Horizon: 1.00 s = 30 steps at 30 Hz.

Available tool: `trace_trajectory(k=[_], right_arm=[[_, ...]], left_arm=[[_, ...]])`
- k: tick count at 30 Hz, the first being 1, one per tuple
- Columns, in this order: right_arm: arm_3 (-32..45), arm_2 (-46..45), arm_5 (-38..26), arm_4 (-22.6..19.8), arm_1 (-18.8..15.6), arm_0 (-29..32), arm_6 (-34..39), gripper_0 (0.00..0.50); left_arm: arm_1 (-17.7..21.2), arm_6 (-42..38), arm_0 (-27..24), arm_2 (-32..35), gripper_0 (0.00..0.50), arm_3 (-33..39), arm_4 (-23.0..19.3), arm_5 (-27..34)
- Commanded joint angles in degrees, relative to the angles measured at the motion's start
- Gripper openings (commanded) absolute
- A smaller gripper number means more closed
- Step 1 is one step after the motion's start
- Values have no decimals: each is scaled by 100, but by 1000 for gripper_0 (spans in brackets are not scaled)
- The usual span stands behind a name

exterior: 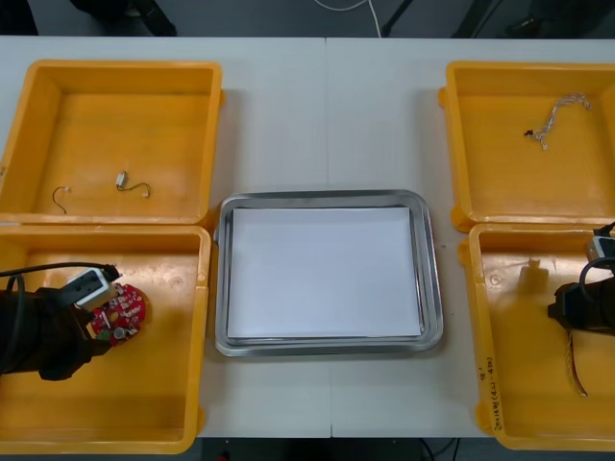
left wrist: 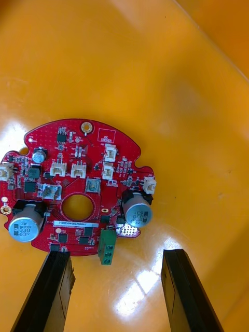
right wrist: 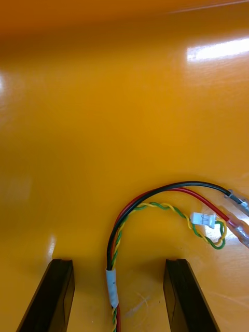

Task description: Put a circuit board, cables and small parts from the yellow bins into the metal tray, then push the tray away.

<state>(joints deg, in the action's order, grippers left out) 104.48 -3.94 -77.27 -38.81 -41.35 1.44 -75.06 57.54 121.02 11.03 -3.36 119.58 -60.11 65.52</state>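
Both spread wide: you'd pinch the stiff board (left wrist: 78, 192) by its edge with the left gripper (left wrist: 116, 254) (components fragile); the right gripper (right wrist: 119, 262) straddles the limp cable (right wrist: 112, 282).

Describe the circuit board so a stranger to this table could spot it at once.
From the central metal tray, go to the nearer yellow bin on the robot's left. On its floor, before the left gripper's open fingers, lies the circuit board: a round red disc with a centre hole, the only red round thing among the bins' thin cables.
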Motion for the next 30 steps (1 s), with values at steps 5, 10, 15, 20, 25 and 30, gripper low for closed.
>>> trace_trajectory(k=[5,10,15,20,25,30], right_arm=[[46,95,168,31,136,234,264,0],[46,86,230,49,154,234,290,0],[170,-124,54,119,162,225,272,0],[547,-397,-553,216,154,146,299,0],[1084,-863,-1326,163,162,-12,264,0],[1532,-1311,-2047,75,154,-197,246,0]], left_arm=[[381,677,119,-305,500,-154,158,-364],[381,677,119,-376,500,-172,219,-408],[372,651,48,-507,500,-189,281,-470],[381,642,-39,-604,500,-242,316,-514],[372,642,-136,-736,500,-303,351,-575],[381,642,-162,-745,500,-321,378,-593]])
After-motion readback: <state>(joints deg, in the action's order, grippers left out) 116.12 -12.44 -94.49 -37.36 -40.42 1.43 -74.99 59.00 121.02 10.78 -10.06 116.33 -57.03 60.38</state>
